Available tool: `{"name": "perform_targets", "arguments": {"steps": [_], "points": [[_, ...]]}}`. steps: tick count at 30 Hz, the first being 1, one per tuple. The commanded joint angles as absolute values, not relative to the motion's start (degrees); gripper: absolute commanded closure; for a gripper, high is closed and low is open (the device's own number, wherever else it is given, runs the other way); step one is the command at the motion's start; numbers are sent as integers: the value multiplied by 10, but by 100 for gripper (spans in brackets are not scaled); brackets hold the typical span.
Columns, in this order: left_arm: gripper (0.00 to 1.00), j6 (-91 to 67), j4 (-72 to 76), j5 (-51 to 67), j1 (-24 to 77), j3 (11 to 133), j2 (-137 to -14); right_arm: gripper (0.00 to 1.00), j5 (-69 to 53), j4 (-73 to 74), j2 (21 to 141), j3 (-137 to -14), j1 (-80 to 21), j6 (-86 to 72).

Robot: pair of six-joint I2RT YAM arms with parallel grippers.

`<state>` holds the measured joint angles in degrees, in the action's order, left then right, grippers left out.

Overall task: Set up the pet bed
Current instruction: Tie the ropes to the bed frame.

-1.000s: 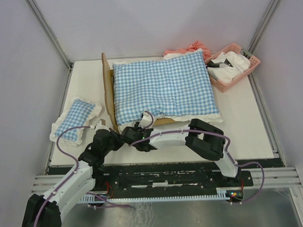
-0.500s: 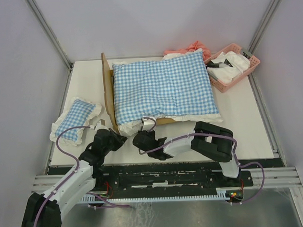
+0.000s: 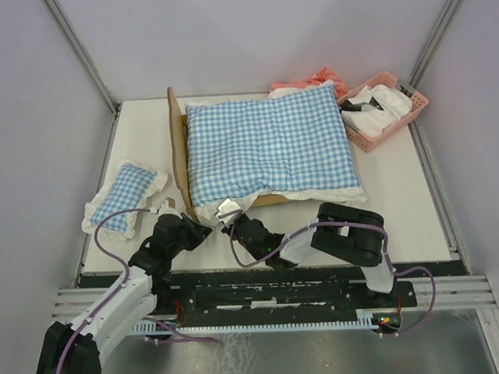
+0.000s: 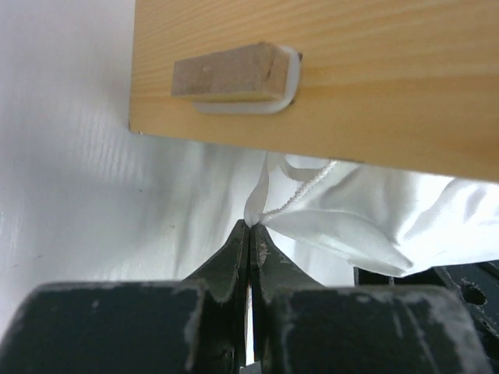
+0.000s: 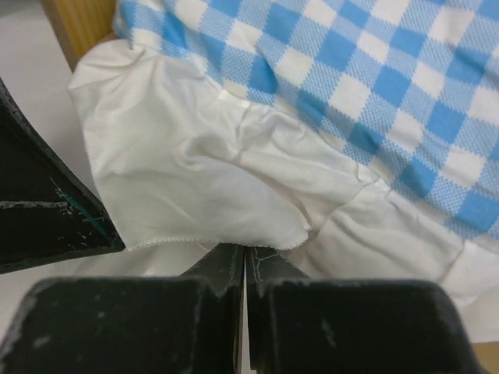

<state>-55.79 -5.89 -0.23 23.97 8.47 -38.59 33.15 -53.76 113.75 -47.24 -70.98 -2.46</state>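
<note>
**End effectors.** L gripper (image 4: 251,231): jaws fully together, clamped on a corner of the white frill (image 4: 343,230) of the checked cushion (image 3: 268,145). The fabric was drawn to a point at the tips. The tips sat near the light-wood rail of the pet bed (image 4: 351,70), close to a small wood block w/ a white pad on that rail. R gripper (image 5: 244,257): jaws together, tips at the frill hem. Whether fabric was nipped could not be told.

**Arm pose (top view).** L arm ran diagonally from its base at near-left, low over the table (image 3: 414,214), fingers pointing at the bed's near-left corner. R arm was folded: elbow bent sharply above its base at near-right, forearm doubled back to the left, wrist aimed up-left at the same corner. The two grippers lay just beside each other.

**Workpiece.** Pet bed stood on the table, centre-left, headboard upright on its left side, cushion lying on it and covering the base. A small checked pillow (image 3: 123,195) lay left of the bed, apart from it. A pink basket (image 3: 399,124) sat at the far-right corner.
</note>
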Motion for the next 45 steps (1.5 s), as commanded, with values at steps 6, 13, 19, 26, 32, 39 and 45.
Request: {"name": "perform_targets", "arguments": {"steps": [6, 13, 19, 26, 32, 39, 45], "points": [[96, -560, -58, 28, 241, 48, -363, 98, 226, -649, 1124, -439, -708, 194], [79, -555, -84, 17, 241, 70, -368, 98, 165, -656, 1123, -435, -708, 222], [57, -554, -132, -8, 241, 102, -305, 98, 163, -663, 1128, -432, -707, 230], [43, -551, -136, -16, 241, 112, -221, 98, 156, -665, 1124, -429, -708, 231], [39, -548, -126, -24, 241, 118, -213, 98, 151, -669, 1118, -425, -707, 233], [41, -531, -206, -75, 240, 175, -225, 98, 156, -671, 1101, -413, -702, 237], [53, -526, -244, -79, 241, 192, -206, 98, 154, -670, 1099, -411, -701, 231]]}}
